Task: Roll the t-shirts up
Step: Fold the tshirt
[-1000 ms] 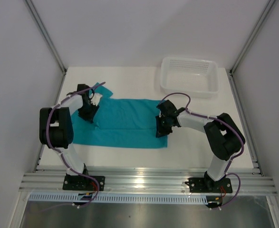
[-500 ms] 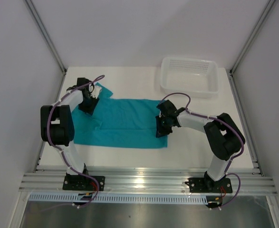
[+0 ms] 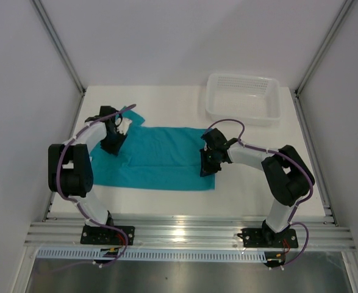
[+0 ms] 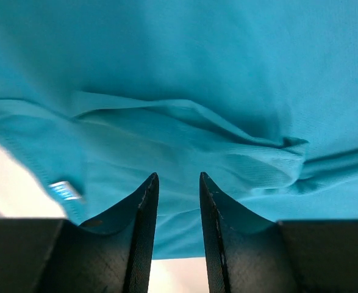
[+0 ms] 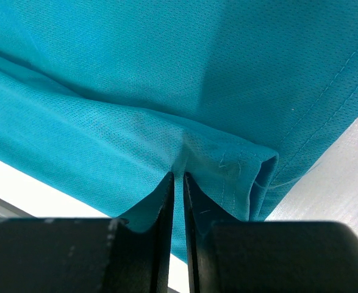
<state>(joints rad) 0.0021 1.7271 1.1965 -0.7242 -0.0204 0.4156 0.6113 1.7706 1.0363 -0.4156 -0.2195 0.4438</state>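
Right gripper point(image 5: 177, 176) pinches shirt point(image 3: 166, 160) hem; left gripper point(image 4: 177, 178) spread, gripping nothing. If we pull now, shirt drags one-sided and bunches.

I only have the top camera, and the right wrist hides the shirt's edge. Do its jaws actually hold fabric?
Observer: Yes. In the right wrist view the right jaws are pinched shut on a raised fold of the t-shirt beside its stitched hem.
Operator: And the left jaws?
Observer: Open, nothing between them; wrinkled shirt fabric lies just beyond their tips.
Operator: Any label there?
Observer: A small pale tag shows at the fabric's edge, left of those jaws.
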